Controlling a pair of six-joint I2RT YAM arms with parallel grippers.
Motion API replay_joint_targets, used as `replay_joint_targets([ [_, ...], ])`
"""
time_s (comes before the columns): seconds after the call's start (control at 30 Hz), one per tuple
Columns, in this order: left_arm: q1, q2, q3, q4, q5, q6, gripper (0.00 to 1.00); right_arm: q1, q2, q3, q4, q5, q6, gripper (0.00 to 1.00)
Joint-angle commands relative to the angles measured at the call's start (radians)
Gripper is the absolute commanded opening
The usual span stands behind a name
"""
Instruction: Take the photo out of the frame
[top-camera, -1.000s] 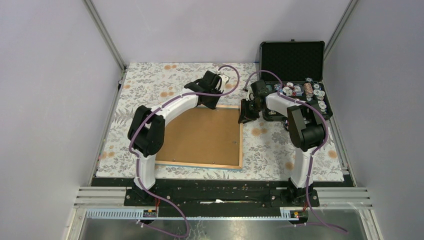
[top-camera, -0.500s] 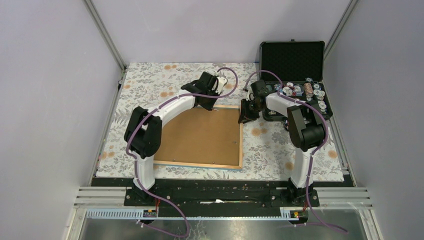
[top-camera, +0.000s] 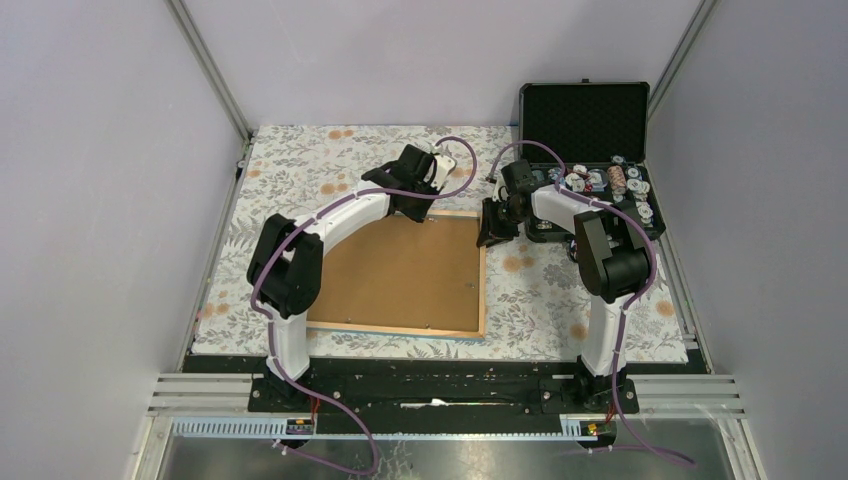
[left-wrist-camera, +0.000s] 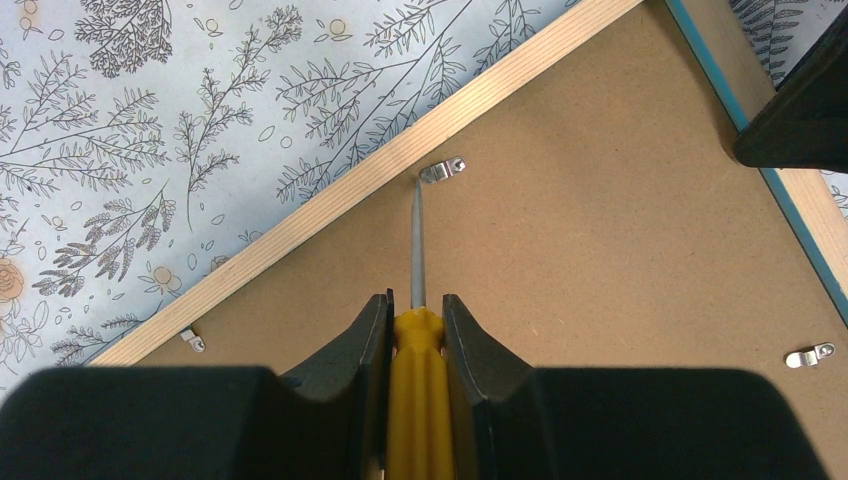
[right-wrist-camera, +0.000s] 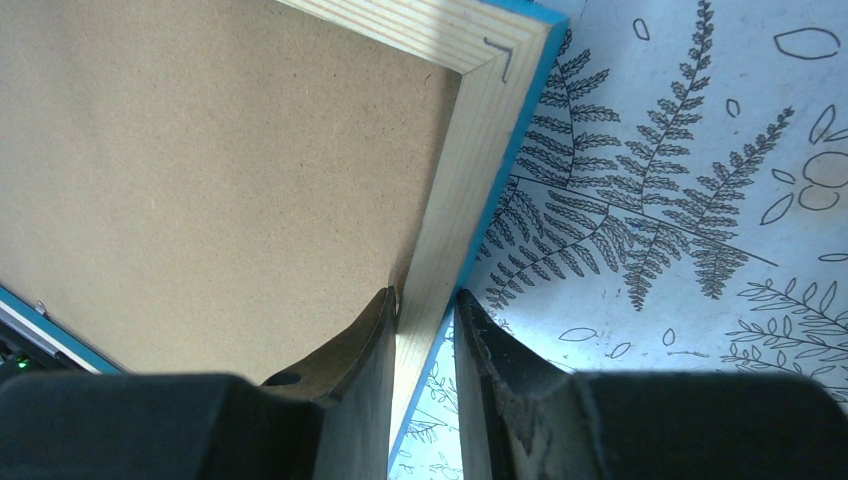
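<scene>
Currently: frame (top-camera: 400, 275) lying face-down, showing brown back, pale wood rim.
Jaws: left gripper (left-wrist-camera: 415, 300) clamping screwdriver (left-wrist-camera: 417, 400); right gripper (right-wrist-camera: 424, 297) pinching that rim.

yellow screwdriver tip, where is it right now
In the left wrist view, the yellow-handled screwdriver, gripped in the left claw, has its tip at the small metal clip beside the far pale-wood rim of the picture frame.

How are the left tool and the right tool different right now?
The left tool grips a yellow screwdriver, while the right tool pinches the frame on its rim. The left tool aims its blade at a metal clip on the far edge; the right tool sits at the right edge. Both are black and shut on something.
</scene>
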Motion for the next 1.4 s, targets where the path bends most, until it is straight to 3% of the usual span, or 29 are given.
replay_joint_targets([
  [0.0, -0.004, -0.008, 0.035, -0.006, 0.005, 0.008, 0.00, 0.005, 0.015, 0.017, -0.074, 0.044, -0.032, 0.00],
  [0.53, -0.006, 0.008, 0.081, 0.015, 0.005, 0.029, 0.00, 0.005, 0.015, 0.014, -0.073, 0.037, -0.034, 0.00],
  [0.7, -0.006, -0.028, 0.067, 0.022, 0.005, 0.104, 0.00, 0.004, 0.009, 0.008, -0.073, 0.039, -0.037, 0.00],
  [0.9, -0.006, -0.049, 0.056, -0.011, 0.159, 0.292, 0.00, 0.004, 0.009, 0.008, -0.073, 0.038, -0.041, 0.00],
  [1.37, -0.007, 0.013, 0.114, 0.004, 0.163, 0.314, 0.00, 0.003, 0.004, 0.006, -0.073, 0.039, -0.049, 0.00],
])
